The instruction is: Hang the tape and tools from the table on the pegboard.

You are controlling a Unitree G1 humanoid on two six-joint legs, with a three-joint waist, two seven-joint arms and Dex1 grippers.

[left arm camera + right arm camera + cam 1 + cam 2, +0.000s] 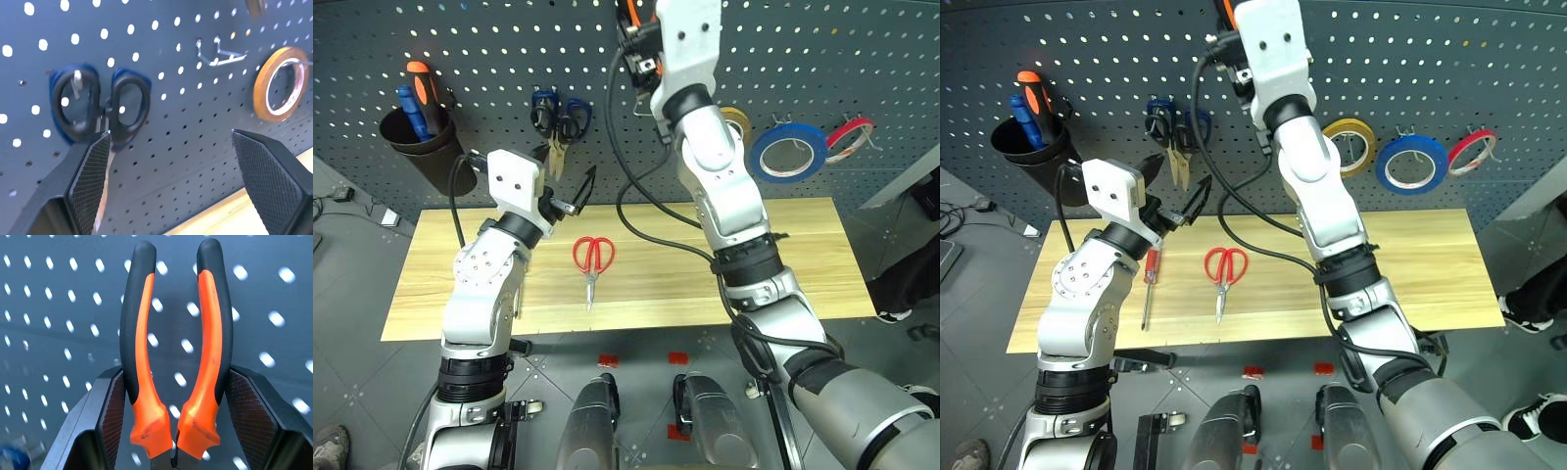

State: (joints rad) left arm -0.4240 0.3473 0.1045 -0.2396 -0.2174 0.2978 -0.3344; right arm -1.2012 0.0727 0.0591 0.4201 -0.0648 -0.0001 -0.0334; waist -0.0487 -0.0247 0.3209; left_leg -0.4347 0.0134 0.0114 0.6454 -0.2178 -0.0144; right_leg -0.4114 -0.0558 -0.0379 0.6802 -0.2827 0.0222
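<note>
1. Pliers (173, 357), orange and black, sit clamped by their handles between the fingers of your right gripper (173, 431), raised close to the pegboard (489, 49), handles toward it.
2. You are mid-hang: next, find a free hook (217, 56) and slip one handle over it before letting go.
3. Your left gripper (171, 171) stands wide apart and empty, facing the hung blue scissors (100, 105).
4. Red scissors (592, 259) and screwdriver (1148, 289) wait on the table (803, 264); blue tape (788, 152) already hangs.
</note>
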